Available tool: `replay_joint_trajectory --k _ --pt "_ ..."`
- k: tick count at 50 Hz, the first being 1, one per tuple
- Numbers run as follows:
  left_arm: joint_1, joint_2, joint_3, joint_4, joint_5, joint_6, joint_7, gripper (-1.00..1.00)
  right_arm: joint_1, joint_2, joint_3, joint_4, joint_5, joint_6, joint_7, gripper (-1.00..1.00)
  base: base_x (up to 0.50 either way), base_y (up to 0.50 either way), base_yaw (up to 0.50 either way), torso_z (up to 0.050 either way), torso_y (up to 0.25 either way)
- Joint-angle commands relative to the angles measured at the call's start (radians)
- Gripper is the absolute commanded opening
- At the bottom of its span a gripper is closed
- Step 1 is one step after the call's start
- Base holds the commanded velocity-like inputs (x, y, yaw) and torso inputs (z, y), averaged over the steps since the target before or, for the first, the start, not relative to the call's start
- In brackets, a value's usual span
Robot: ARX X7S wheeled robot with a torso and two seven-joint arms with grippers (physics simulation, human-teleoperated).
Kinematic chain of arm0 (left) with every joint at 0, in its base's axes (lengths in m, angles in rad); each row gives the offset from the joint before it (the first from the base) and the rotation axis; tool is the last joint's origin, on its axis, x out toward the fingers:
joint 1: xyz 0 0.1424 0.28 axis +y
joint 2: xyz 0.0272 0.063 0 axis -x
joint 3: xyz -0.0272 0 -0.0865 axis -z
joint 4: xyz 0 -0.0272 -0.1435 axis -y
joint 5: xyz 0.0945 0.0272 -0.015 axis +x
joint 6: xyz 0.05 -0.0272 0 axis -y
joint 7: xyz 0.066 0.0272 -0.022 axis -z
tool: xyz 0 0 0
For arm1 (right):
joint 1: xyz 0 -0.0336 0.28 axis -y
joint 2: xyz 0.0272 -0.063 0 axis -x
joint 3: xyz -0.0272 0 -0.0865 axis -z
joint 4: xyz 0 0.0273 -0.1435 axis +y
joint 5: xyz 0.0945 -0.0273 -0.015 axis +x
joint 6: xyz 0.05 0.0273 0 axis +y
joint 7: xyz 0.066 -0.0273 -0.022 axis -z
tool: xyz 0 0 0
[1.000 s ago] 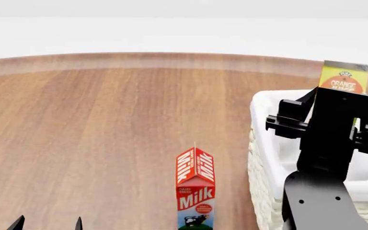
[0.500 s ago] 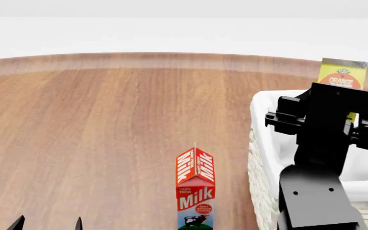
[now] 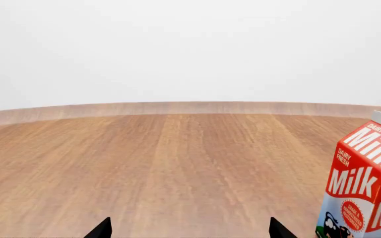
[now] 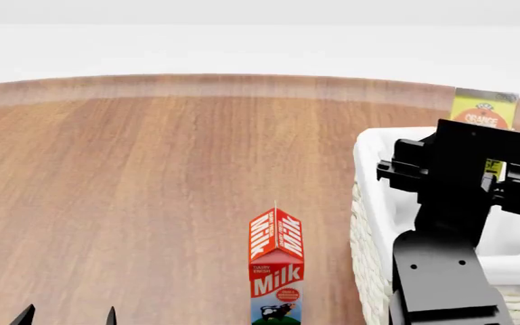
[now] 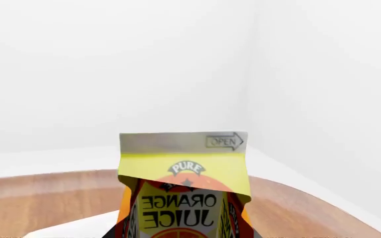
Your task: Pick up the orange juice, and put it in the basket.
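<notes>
Currently the orange juice (image 4: 485, 112) is held upright by the right tool (image 4: 477, 172), which is clamped on it above the basket (image 4: 375, 223); in the head view only the carton's gable top and upper label are seen above the dark tool body. In the right wrist view the carton (image 5: 184, 186) fills the lower middle, with dark fingers pressed against both sides. The basket is placed at the right of the wooden surface (image 4: 152, 189). A milk carton (image 4: 276, 267) is stood upright just beside the basket's left wall. The left tool (image 4: 66, 317) is kept low over the surface, its two fingertips apart, nothing between them.
</notes>
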Motion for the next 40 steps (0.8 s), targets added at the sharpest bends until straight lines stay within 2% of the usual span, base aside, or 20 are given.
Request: replay_joint_trajectory --k 1,29,30,40 --pt "-0.001 -0.002 0.002 0.000 -0.002 0.001 -0.002 1.00 0.010 0.001 -0.003 0.020 -0.040 -0.019 -0.006 -1.00 0.00 0.00 0.00 0.000 0.000" --pt "-0.002 -0.005 0.008 -0.001 -0.005 0.003 -0.006 1.00 0.009 0.001 -0.008 0.072 -0.034 -0.059 -0.012 -1.00 0.00 0.00 0.00 0.000 0.001" --pt "-0.003 -0.005 0.008 -0.001 -0.005 0.003 -0.006 1.00 0.011 0.000 -0.006 0.074 -0.032 -0.056 -0.010 1.00 0.00 0.00 0.00 0.000 0.000" --pt "-0.003 -0.007 0.010 -0.001 -0.007 0.004 -0.008 1.00 0.010 0.001 -0.007 0.048 -0.022 -0.037 -0.015 1.00 0.00 0.00 0.00 0.000 0.000"
